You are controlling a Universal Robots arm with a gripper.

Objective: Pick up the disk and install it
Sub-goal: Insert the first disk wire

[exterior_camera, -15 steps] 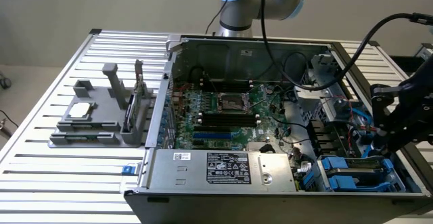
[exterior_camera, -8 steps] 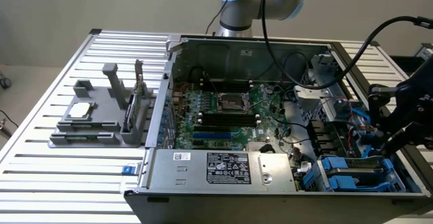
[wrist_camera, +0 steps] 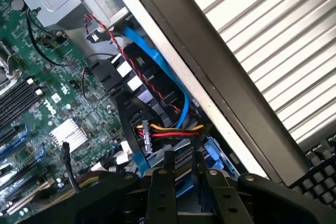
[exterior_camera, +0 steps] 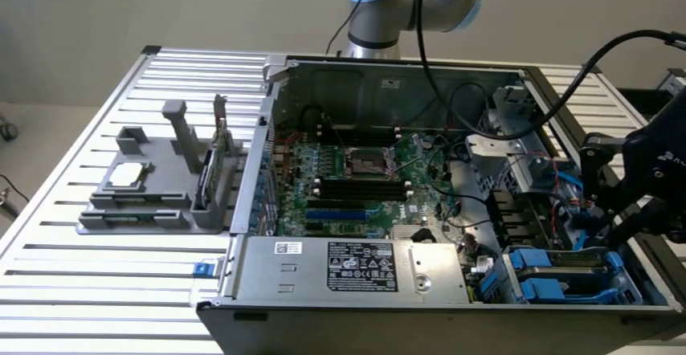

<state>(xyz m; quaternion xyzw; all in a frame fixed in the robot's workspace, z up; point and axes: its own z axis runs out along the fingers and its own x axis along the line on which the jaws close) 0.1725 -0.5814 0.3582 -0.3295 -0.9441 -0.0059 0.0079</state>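
My gripper [exterior_camera: 613,220] hangs over the drive bay at the exterior view's right end of the open computer case [exterior_camera: 429,170]. In the wrist view its two dark fingers [wrist_camera: 160,184] stand close together, and the gripper [wrist_camera: 184,182] is part open, with the drive bay's blue frame seen between the fingers [wrist_camera: 182,178]. A blue cable shows just below the gripper, above the blue-framed bay [exterior_camera: 563,273]. No disk is held in the fingers.
Blue data cables [wrist_camera: 157,61] and a red-yellow-black power plug [wrist_camera: 157,132] crowd the bay, close to the case wall [wrist_camera: 210,77]. The motherboard [exterior_camera: 359,178] and the labelled power supply [exterior_camera: 359,267] fill the case. A grey fixture [exterior_camera: 161,186] with a small silver chip [exterior_camera: 127,174] stands at the exterior view's left.
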